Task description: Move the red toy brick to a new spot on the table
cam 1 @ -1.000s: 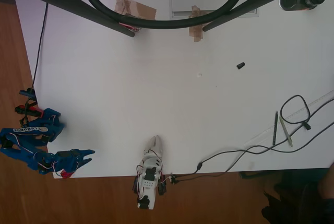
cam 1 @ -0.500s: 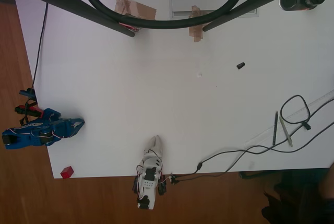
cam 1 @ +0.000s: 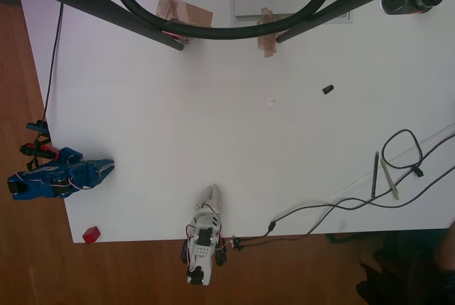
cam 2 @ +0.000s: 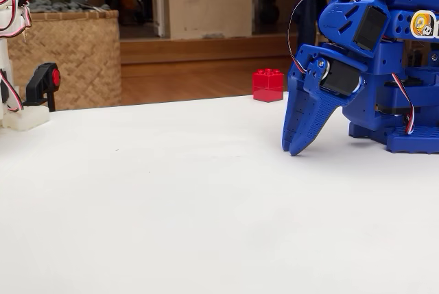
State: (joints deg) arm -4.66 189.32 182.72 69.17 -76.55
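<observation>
One red toy brick [cam 1: 90,234] sits alone at the bottom left corner of the tabletop [cam 1: 234,134] in the overhead view, right on the edge where the white surface meets the wooden floor [cam 1: 28,70]. In the fixed view the red toy brick [cam 2: 267,85] stands upright, studs on top, at the far edge of the tabletop [cam 2: 171,205], with nothing touching it.

The blue arm's gripper [cam 1: 105,170] lies above the brick in the overhead view, at the left edge of the tabletop, well apart from the brick and pointing right. In the fixed view the gripper [cam 2: 296,144] is nearer and to the right of the brick, tilted down with its tips just above or at the white surface. The fingers lie together and hold nothing, so the gripper reads as closed and empty. Red and white wires loop over the blue arm body behind it.

A black and red clamp [cam 1: 37,148] sits just above the arm's base at the left table edge in the overhead view. Farther right along the bottom edge rests a white arm [cam 1: 205,230]. Two brown tape patches [cam 1: 183,12] mark the far part of the tabletop, beside a pale rectangular panel [cam 1: 291,3]. A small dark object [cam 1: 328,89] lies right of centre, and black cables [cam 1: 398,156] and two pens [cam 1: 380,175] lie near the right edge
</observation>
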